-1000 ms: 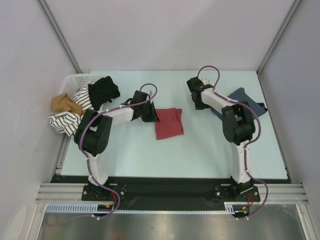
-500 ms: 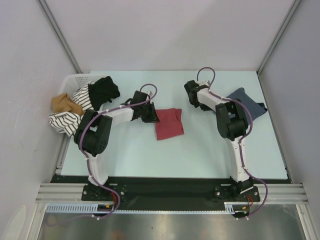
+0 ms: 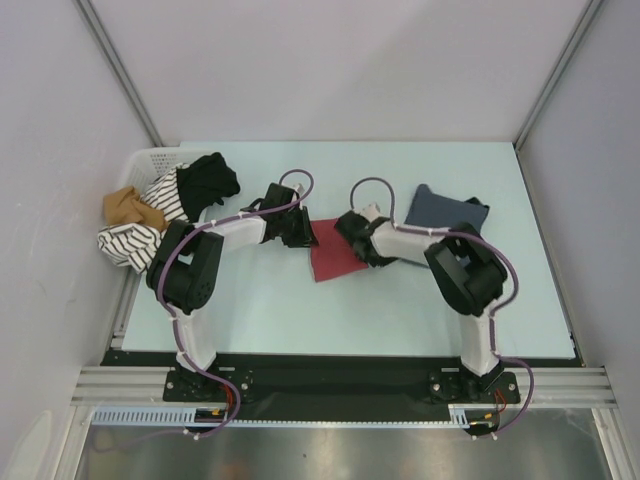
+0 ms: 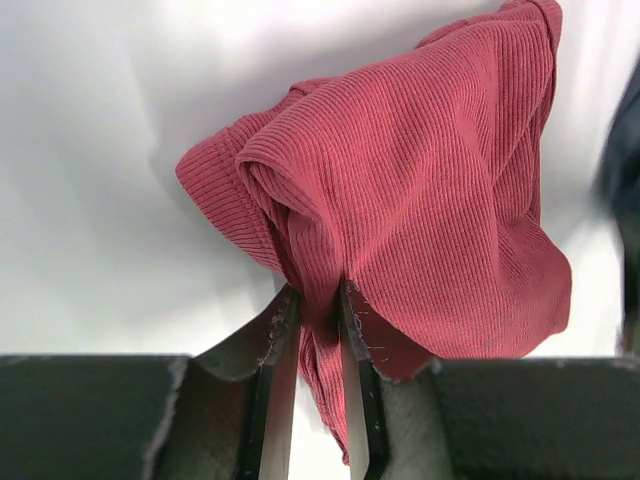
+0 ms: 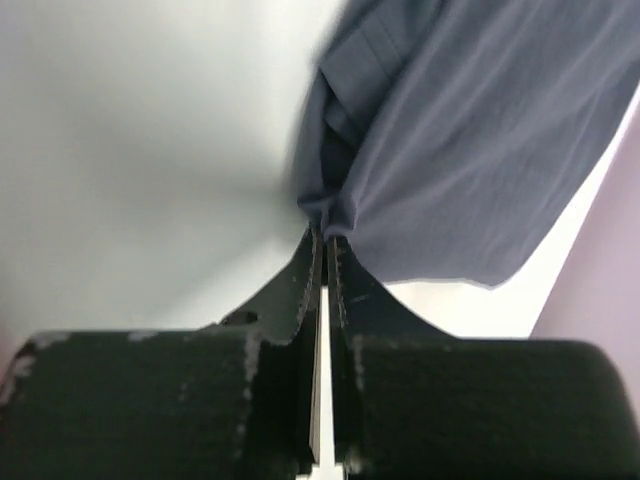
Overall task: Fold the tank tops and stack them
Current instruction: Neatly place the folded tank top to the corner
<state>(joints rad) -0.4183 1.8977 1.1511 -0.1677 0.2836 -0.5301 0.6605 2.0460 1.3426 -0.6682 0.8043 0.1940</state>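
Observation:
The brick red tank top (image 3: 332, 262) lies folded at the table's middle. My left gripper (image 3: 303, 232) is at its left edge; in the left wrist view the jaws (image 4: 318, 300) are shut on a pinched fold of the red tank top (image 4: 430, 180). The slate blue-grey tank top (image 3: 447, 211) lies to the right, partly under my right arm. My right gripper (image 3: 350, 233) is over the red top's right edge. In the right wrist view it (image 5: 324, 236) is shut on an edge of the blue-grey tank top (image 5: 470, 150).
A white basket (image 3: 140, 158) at the table's left edge holds striped cloth (image 3: 130, 242), a black garment (image 3: 207, 183) and a tan one (image 3: 125, 207). Grey walls stand close on the left, back and right.
My right gripper has shut on the blue-grey tank top and swept left toward the red one, dragging the cloth along. The left arm has stayed put.

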